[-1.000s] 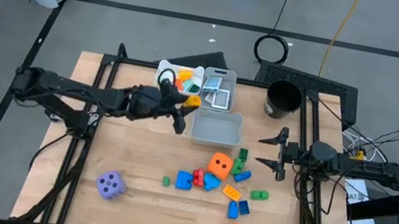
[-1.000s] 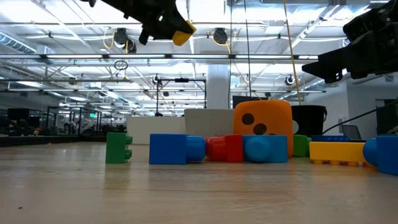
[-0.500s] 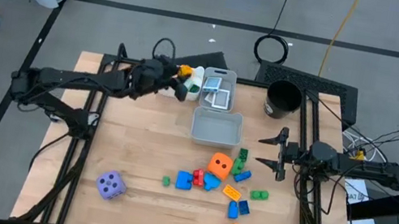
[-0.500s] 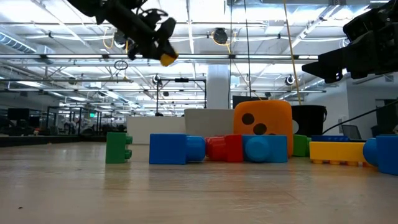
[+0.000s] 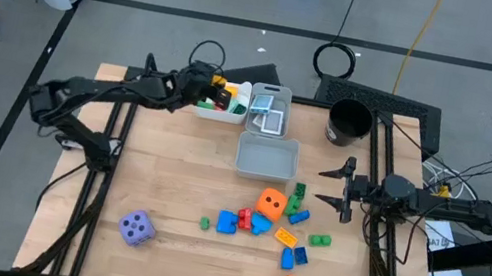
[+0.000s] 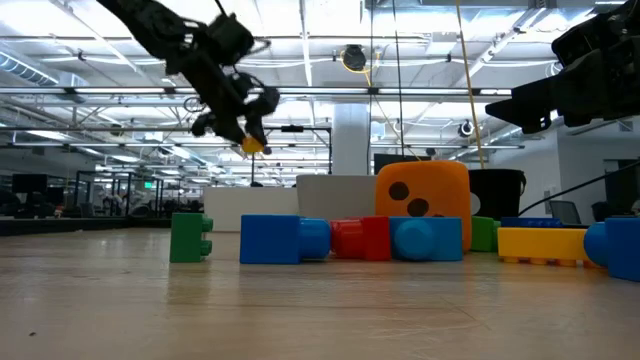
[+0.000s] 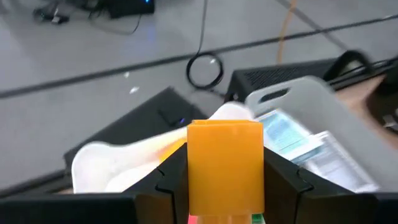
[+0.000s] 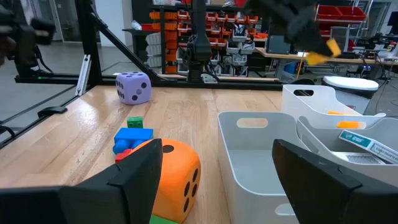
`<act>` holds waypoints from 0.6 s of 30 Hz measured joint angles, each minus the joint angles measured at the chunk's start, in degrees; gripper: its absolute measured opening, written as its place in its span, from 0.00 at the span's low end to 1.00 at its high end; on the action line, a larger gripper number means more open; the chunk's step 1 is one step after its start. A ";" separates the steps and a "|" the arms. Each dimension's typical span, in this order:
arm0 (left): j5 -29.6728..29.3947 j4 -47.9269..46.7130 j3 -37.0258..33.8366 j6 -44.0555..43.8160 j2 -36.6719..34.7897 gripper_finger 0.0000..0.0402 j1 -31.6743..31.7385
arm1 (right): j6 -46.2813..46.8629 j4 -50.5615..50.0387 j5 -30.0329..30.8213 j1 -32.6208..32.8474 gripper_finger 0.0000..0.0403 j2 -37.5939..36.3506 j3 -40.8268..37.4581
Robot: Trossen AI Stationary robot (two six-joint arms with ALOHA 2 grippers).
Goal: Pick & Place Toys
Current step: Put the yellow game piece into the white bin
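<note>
- The left gripper [image 5: 218,83] pinches a small yellow plastic building block [image 7: 225,163] between its dark fingers, above the white rectangular plastic bin [image 5: 222,114] at the table's far edge, evidently so the block can drop in among the toys there.
- Beside that bin, a grey bin [image 5: 269,109] holds small white picture cards [image 5: 269,119]; another grey bin [image 5: 268,157] sits in front.
- The right gripper [image 5: 340,186] waits near the right edge, jaws wide, holding nothing.
- The orange die [image 5: 270,203], scattered blocks and the purple die [image 5: 137,228] lie unsorted on the wood.
</note>
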 joint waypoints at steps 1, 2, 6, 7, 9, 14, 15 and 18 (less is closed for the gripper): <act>-0.01 0.00 0.00 -0.63 1.21 0.36 0.32 | 0.00 0.00 0.00 -0.01 0.69 0.02 0.01; 0.02 -0.02 0.00 -0.96 2.45 0.36 0.63 | 0.02 0.00 0.00 -0.02 0.69 0.00 0.02; 1.99 0.02 0.00 -2.32 7.37 0.36 1.74 | 0.00 0.00 0.00 0.00 0.69 0.01 0.01; 2.65 0.02 0.00 -2.35 8.45 0.36 1.99 | 0.00 0.00 0.00 0.00 0.69 0.02 0.00; 3.00 0.05 0.00 -2.98 10.36 0.36 2.36 | 0.02 0.00 0.00 -0.02 0.69 0.02 0.00; 2.98 0.24 0.00 -3.80 12.74 0.36 2.95 | 0.01 0.00 0.00 -0.01 0.69 0.01 0.01; 2.93 0.30 0.00 -3.57 12.80 0.36 2.97 | 0.02 0.00 0.00 0.00 0.69 0.02 0.02; 2.53 0.63 0.00 -4.11 12.78 0.39 2.97 | 0.02 -0.02 0.00 -0.02 0.69 0.02 0.02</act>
